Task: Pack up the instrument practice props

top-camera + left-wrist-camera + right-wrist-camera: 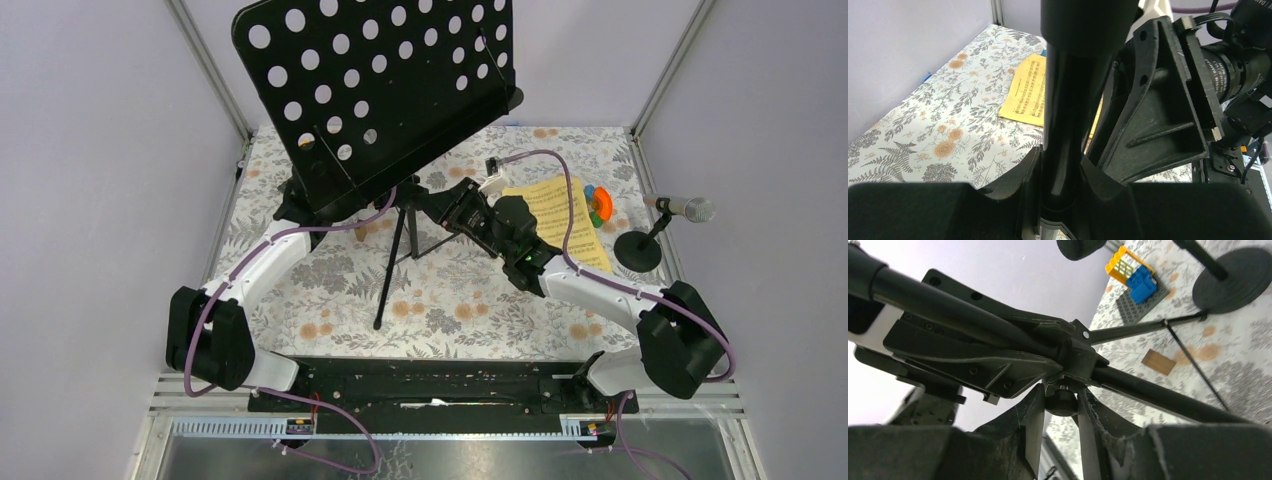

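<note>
Both end effectors meet at the music rack (pixel 380 80), which stands tilted at 12 o'clock in the overhead view. Its perforated black panel covers my left end effector, so only my left arm (pixel 265 258) shows, running in under it. My right end effector (pixel 440 200) reaches in from 4 o'clock to the stem below the panel. The tripod legs (pixel 392 270) splay onto the floral surface (pixel 470 310). Yellow sheet-music pages (pixel 560 215) lie at 2 o'clock with a small orange-green-blue toy (pixel 598 205) just beside them. A silver microphone (pixel 690 208) sits on a disc-based post (pixel 637 250) at 3 o'clock.

From the left wrist I see what the panel hides: my left end effector (pixel 1060 165) is clamped on the rack's pole (pixel 1068 100). The pages lie beyond at 10 o'clock, and a finger (pixel 1158 115) of my right end effector crowds in at 3 o'clock.

From the right wrist I look across at the hub (pixel 1073 352) where the legs join. My right end effector (pixel 1061 395) is closed on a small knob (pixel 1061 404) beneath it. Here I see these:
- a yellow-and-blue toy block build (pixel 1135 275) at 1 o'clock
- a black disc base (pixel 1233 280) at 2 o'clock
- the rounded head of a black microphone (pixel 1080 246) at 12 o'clock
- a small brown tile (pixel 1158 361) on the surface
</note>
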